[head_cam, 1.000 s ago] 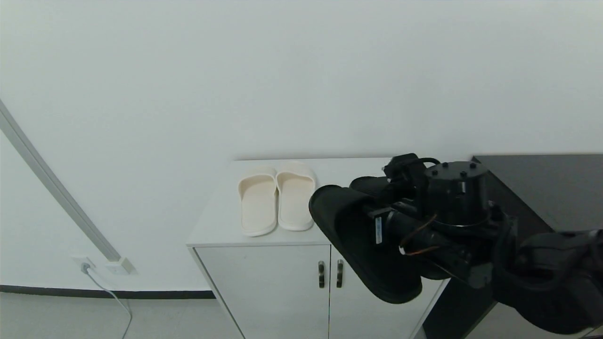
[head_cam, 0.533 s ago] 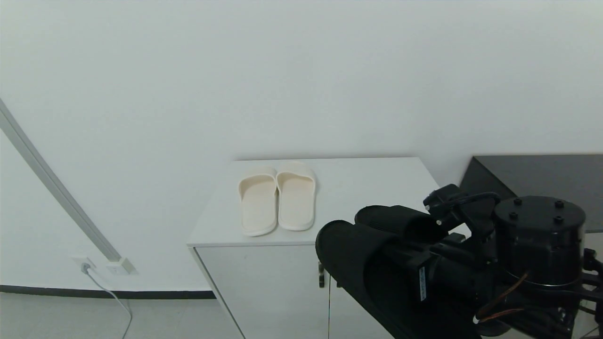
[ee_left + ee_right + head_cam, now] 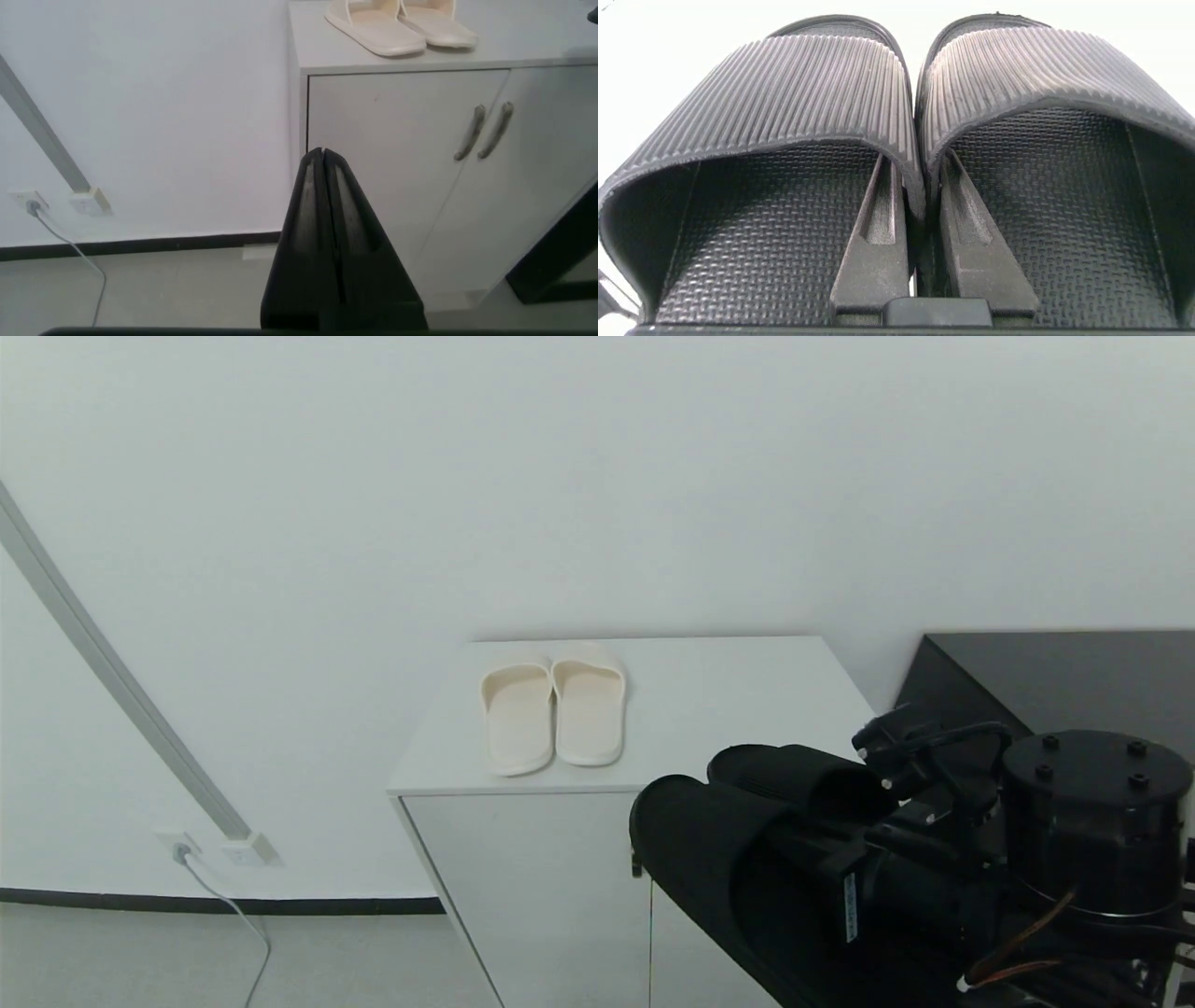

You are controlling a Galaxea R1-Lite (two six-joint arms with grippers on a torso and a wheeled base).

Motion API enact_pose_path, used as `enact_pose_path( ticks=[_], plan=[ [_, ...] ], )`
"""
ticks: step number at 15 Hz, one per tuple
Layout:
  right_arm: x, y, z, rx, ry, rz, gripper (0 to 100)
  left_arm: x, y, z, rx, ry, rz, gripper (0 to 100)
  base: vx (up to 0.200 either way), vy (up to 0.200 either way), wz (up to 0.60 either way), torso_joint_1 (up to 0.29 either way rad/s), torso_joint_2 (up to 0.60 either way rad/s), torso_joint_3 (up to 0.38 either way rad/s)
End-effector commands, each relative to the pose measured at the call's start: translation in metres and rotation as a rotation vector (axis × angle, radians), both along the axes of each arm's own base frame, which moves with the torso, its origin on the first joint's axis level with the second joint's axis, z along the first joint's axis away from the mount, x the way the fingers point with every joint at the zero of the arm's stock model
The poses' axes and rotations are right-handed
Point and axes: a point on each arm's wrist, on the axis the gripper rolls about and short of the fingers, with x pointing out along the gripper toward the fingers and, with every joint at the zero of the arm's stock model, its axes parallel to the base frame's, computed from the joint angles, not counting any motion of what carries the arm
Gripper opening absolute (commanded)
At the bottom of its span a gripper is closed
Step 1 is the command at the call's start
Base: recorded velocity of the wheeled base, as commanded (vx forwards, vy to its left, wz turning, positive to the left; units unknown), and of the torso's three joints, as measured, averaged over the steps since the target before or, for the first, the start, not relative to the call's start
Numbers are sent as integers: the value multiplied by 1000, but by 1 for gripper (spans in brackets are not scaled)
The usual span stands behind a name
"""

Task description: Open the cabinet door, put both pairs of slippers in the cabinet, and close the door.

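black slippers [image 3: 728, 840] hang before the cabinet [image 3: 523, 877], inner walls pinched between the right gripper's [image 3: 918, 173] fingers; the left gripper [image 3: 324, 168], fingers pressed together empty, should hook a door handle [image 3: 472, 133] first, pulling gently.

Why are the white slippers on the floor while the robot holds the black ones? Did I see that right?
Not quite. The head view shows the white slippers on top of the cabinet, not on the floor. The robot does hold the black slippers.
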Motion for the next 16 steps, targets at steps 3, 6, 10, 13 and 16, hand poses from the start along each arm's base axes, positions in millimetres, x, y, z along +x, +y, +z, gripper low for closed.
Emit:
enact_pose_path(
  ticks=[3,6,10,13,16],
  plan=[
    [-1,-2,-1,0,4,3,0,0,0,0,0,1,0,0,0,0,0,0,0,0],
    [-6,-5,-4,-11,10,25,0,0,0,0,0,1,0,0,0,0,0,0,0,0],
    [-9,-7,-8,-14,28,63,0,0,0,0,2,1,0,0,0,0,0,0,0,0],
    [-15,-9,-5,-4,18,77,0,0,0,0,0,1,0,0,0,0,0,0,0,0],
    [-17,-10,-6,-6,21,81,0,0,0,0,0,1,0,0,0,0,0,0,0,0]
  ],
)
